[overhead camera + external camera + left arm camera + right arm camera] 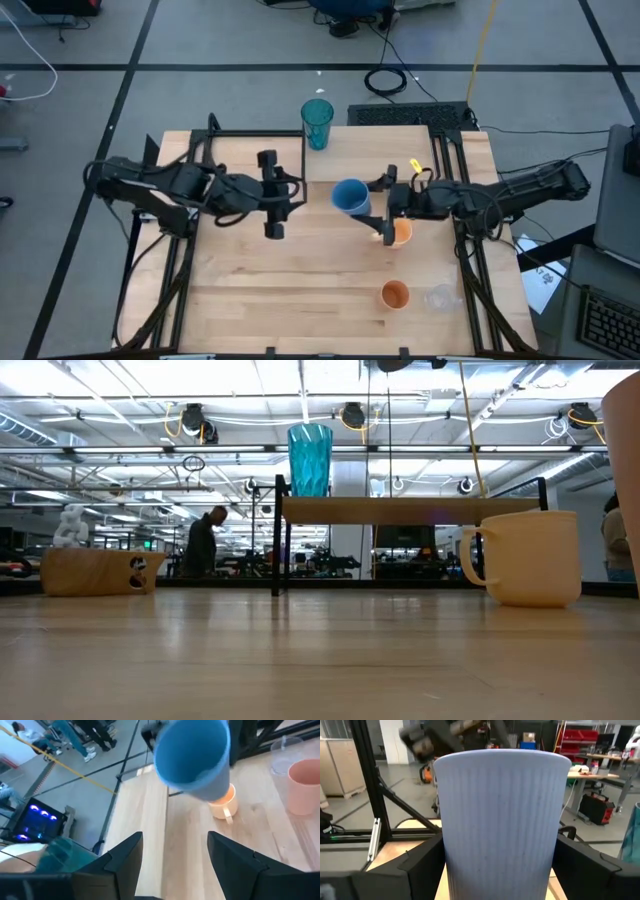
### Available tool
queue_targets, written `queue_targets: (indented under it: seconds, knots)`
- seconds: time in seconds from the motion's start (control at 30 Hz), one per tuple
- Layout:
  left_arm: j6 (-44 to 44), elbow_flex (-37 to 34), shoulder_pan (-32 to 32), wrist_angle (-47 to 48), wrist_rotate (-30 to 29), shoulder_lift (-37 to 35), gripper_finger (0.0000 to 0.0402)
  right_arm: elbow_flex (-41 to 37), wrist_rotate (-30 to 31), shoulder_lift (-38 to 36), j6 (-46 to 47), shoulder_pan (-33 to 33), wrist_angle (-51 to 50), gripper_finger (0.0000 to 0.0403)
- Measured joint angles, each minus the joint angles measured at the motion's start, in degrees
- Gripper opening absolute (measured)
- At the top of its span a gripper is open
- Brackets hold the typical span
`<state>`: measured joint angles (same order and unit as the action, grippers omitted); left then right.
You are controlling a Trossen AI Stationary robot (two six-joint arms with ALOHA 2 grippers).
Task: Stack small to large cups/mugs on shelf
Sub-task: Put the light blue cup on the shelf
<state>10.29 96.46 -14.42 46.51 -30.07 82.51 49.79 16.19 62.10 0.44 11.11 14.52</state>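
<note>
My right gripper (383, 207) is shut on the blue cup (350, 196) above the middle of the table, just left of the orange handled mug (401, 233) standing on its base. My left gripper (275, 203) hovers open a short way left of the cup, whose mouth (192, 752) faces it. The teal tumbler (310, 460) stands on the left end of the shelf (410, 509). The orange cup (396, 295) and the clear handled cup (438, 297) stand near the table's near right corner. A brown wooden thing (95, 571) shows far left in the low view. My right gripper holds the blue cup by its ribbed outer wall toward the base (452, 870), pinched between the two fingers (422, 865), one on each side. The fingers come level from the table's right. The cup is lifted clear and tipped over, mouth toward the table's left.
The shelf runs along the table's far edge, with bare top to the right of the tumbler. Bare tabletop (290, 290) lies in the near left and middle. Black frame rails (180, 280) run along both sides. A person (203, 545) is in the room behind.
</note>
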Motion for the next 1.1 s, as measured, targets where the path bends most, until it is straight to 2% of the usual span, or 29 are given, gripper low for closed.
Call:
queue_targets:
  seconds: [0.17,0.33,0.5,0.63,0.9,0.97,1.1]
  knots:
    - [-1.5,-12.6,1.7,-14.2,2.4,-3.6,0.0225,-4.7,0.0,-1.8,-0.1,0.0,8.0,0.0311]
    - [-4.0,-22.2,4.4,-28.4,11.0,-4.7,0.0226,-8.1,0.0,-2.1,-0.7,0.0,14.7,0.0311]
    - [-6.5,-29.7,6.9,-40.8,18.3,-4.7,0.0230,-8.7,0.0,-2.1,-2.0,0.0,16.6,0.0311]
    - [-8.5,-34.7,8.6,-48.8,21.8,-4.7,0.0265,-8.7,0.0,-2.1,-3.3,0.0,18.0,0.0311]
    - [-10.8,-40.7,10.2,-62.1,22.7,-3.8,0.0381,-8.7,0.0,1.2,-6.0,0.0,25.6,0.0311]
    - [-10.9,-41.4,10.3,-64.7,22.7,-3.2,0.0395,-8.7,-0.1,2.7,-6.1,-0.2,28.2,0.0311]
    - [-11.1,-41.7,10.5,-66.4,23.9,-3.0,0.0391,-8.7,0.0,5.7,-6.7,-0.3,32.7,0.0311]
